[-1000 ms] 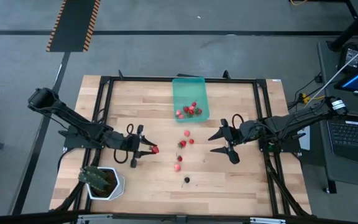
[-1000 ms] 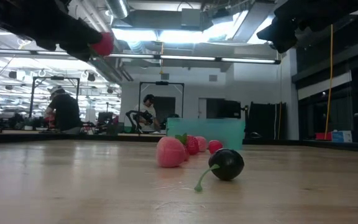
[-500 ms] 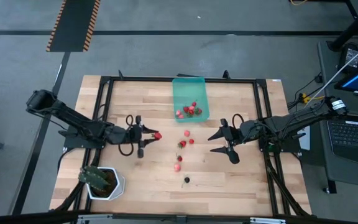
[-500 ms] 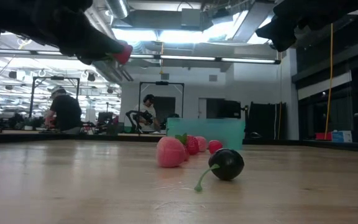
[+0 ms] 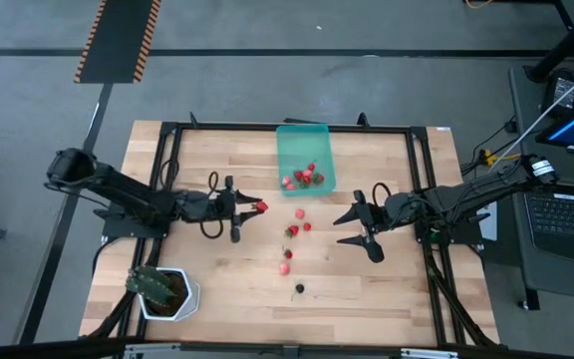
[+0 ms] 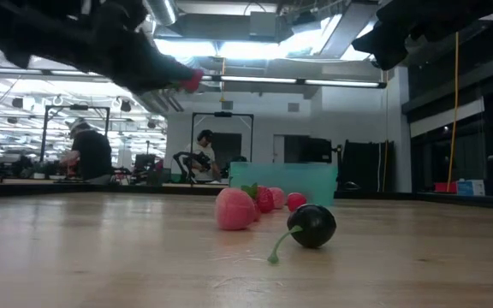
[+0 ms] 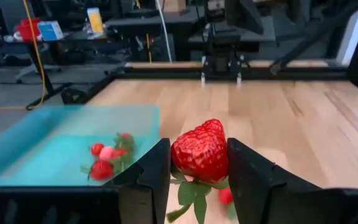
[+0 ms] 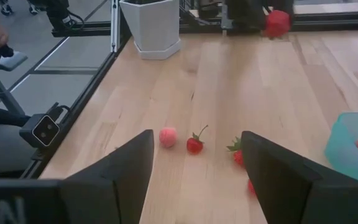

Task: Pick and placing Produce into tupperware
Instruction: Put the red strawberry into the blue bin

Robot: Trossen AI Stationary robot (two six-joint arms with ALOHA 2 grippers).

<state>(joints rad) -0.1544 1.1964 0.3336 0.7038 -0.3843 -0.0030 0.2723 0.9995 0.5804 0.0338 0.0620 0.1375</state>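
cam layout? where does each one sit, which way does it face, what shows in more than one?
High: overhead, straight down; both arms, table, tupperware.
Low: table height, facing the room; dark berry nearest, arms overhead.
Left wrist: faces the tupperware; left gripper clamps a strawberry.
Right wrist: faces the white pot; right gripper open.
Shared: that strawberry shows in all four.

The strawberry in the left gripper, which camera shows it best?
The left wrist view: the strawberry fills the gap between the left gripper's fingers, leaves hanging below. The high view shows only a red dot, the low view a red tip above the table, the right wrist view a far-off red blob.
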